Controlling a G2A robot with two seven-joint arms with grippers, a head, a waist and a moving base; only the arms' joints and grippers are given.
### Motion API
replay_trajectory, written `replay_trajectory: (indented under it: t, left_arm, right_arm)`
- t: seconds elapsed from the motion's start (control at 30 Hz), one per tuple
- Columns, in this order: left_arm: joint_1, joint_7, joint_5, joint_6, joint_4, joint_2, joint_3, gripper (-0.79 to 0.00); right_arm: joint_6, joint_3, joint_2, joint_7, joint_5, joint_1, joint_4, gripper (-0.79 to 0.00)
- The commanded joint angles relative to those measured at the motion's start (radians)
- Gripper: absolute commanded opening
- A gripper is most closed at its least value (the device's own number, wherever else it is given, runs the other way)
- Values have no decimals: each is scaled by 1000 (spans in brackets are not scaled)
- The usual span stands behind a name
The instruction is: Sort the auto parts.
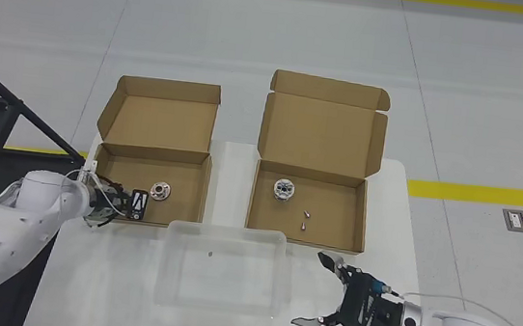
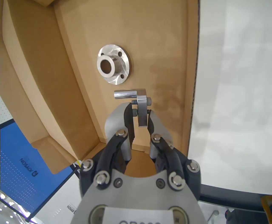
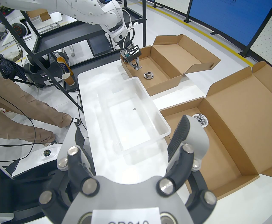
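Note:
My left gripper is shut on a small metal pin-and-bracket part, held low over the floor of the left cardboard box. A round metal flange lies in that box just beyond the held part. The right cardboard box holds a round bearing-like part and small screws. Between the boxes' front edges sits a clear plastic bin with one tiny dark piece inside. My right gripper hovers open beside the bin's right end, with nothing between its fingers.
Both boxes have their lids standing open at the back. A black shelf cart with a paper cup and a bottle stands off the table's left side. Bare white tabletop shows right of the right box.

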Motion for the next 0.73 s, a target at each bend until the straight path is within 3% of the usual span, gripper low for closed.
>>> replay_trajectory:
  t: [0.0,0.13,0.4,0.53,0.7]
  left_arm:
    - [-6,10,6,3,25,-12,4,-606]
    - [-18,29,20,4,62,-30,9,-619]
    - [-43,74,30,16,123,-49,-5,-554]
    - [-53,118,10,23,132,-43,-36,-526]
    - [-48,211,-37,17,103,-16,-96,-511]
  right_arm:
    - [0,0,0,0,0,0,0,0]
    - [0,0,0,0,0,0,0,0]
    - [0,0,0,0,0,0,0,0]
    - [0,0,0,0,0,0,0,0]
    - [0,0,0,0,0,0,0,0]
